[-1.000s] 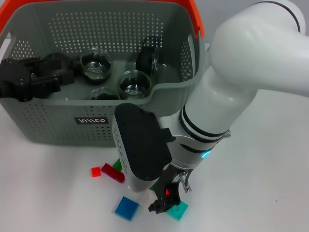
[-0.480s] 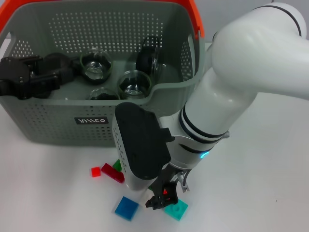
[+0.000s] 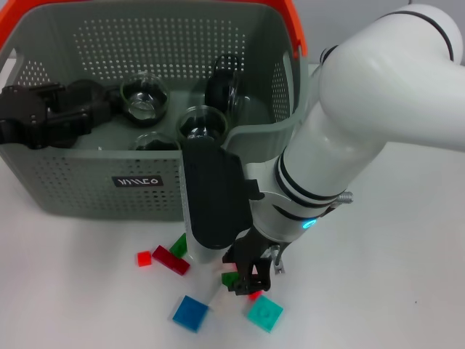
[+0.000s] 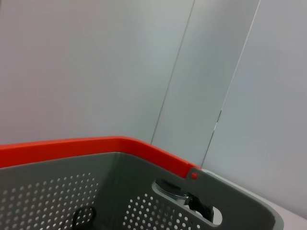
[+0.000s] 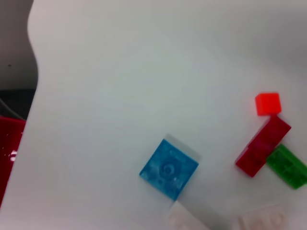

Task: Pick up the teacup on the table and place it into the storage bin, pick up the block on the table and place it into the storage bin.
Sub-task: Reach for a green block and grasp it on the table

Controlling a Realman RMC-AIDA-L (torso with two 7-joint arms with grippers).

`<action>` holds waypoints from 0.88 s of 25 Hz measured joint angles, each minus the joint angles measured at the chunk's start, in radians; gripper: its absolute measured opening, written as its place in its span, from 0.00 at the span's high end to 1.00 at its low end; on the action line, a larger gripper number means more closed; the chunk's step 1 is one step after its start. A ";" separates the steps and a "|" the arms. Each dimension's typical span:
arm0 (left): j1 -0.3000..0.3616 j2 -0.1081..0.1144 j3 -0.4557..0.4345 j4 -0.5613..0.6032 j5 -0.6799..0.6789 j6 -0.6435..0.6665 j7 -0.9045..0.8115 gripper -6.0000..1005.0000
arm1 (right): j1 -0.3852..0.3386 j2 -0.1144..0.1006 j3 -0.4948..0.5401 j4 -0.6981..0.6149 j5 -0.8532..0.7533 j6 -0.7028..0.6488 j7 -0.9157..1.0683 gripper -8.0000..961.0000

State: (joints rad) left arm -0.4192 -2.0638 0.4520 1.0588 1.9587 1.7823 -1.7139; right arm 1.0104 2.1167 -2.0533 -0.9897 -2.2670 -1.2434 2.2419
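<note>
Left end effector (image 3: 33, 123), black, sits inside the grey perforated plastic storage bin (image 3: 87, 190) with glass teacups (image 3: 144, 98); can't tell if it's apart or together. Bin's black label (image 3: 137, 181) has white writing, unreadable. Right end effector (image 3: 243, 280) is low over the white table (image 3: 392, 276), partly open above a small red block (image 3: 254, 294), beside the blue square block (image 3: 190, 313) and teal block (image 3: 264, 314).

one storage bin (image 3: 87, 185) stands on the tabletop (image 3: 407, 276). inside it, three clear glass teacups are countable: one (image 3: 144, 98) toward the back, one (image 3: 202, 125) at the front wall, one (image 3: 156, 142) partly hidden behind that wall; a further dark round item (image 3: 224, 83) stands on edge, kind not determinable. loose blocks on the tabletop, head view: one blue (image 3: 190, 313), one teal (image 3: 264, 313), one dark red (image 3: 170, 260), one small red (image 3: 144, 258), one green (image 3: 179, 246); two more, green and red, sit partly hidden at the right tool (image 3: 243, 280). two tools are present, left tool (image 3: 29, 120) included.
</note>
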 joint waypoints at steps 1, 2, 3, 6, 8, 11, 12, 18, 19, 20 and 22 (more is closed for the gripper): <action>0.000 0.000 0.000 0.000 0.001 0.000 0.000 0.37 | -0.001 0.000 -0.001 0.001 0.001 0.005 -0.001 0.58; 0.000 0.000 0.000 0.000 0.002 0.000 0.000 0.37 | -0.001 0.000 -0.001 0.001 0.002 0.008 -0.002 0.58; 0.001 0.000 0.000 0.000 0.002 0.000 0.000 0.37 | -0.001 0.000 -0.001 0.002 0.003 0.009 -0.003 0.58; 0.002 -0.001 -0.001 0.000 0.003 0.000 0.000 0.37 | -0.002 0.002 -0.001 0.011 0.005 0.013 -0.009 0.58; 0.004 -0.002 -0.001 0.000 0.003 0.000 0.000 0.37 | -0.003 0.006 -0.001 0.026 0.007 0.013 -0.012 0.59; 0.004 -0.002 -0.001 0.000 0.003 0.000 0.001 0.37 | -0.004 0.006 -0.002 0.032 0.016 0.014 -0.013 0.59; 0.004 -0.002 -0.001 0.000 0.003 0.000 0.001 0.37 | -0.004 0.006 -0.002 0.034 0.023 0.014 -0.015 0.59; 0.001 -0.004 -0.001 0.000 0.006 0.000 0.000 0.37 | -0.001 0.007 -0.002 0.072 0.045 0.030 -0.035 0.60; 0.001 -0.004 -0.001 0.000 0.006 0.000 0.000 0.37 | -0.001 0.007 -0.002 0.072 0.045 0.030 -0.035 0.60; 0.002 -0.004 -0.001 0.000 0.006 0.000 0.000 0.37 | -0.002 0.007 -0.003 0.077 0.045 0.035 -0.037 0.60; 0.004 -0.004 -0.001 0.000 0.006 0.000 0.001 0.37 | -0.004 0.007 -0.003 0.084 0.045 0.044 -0.037 0.61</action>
State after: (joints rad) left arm -0.4152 -2.0678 0.4509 1.0584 1.9650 1.7825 -1.7134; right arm 1.0068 2.1237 -2.0567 -0.9060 -2.2225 -1.1992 2.2045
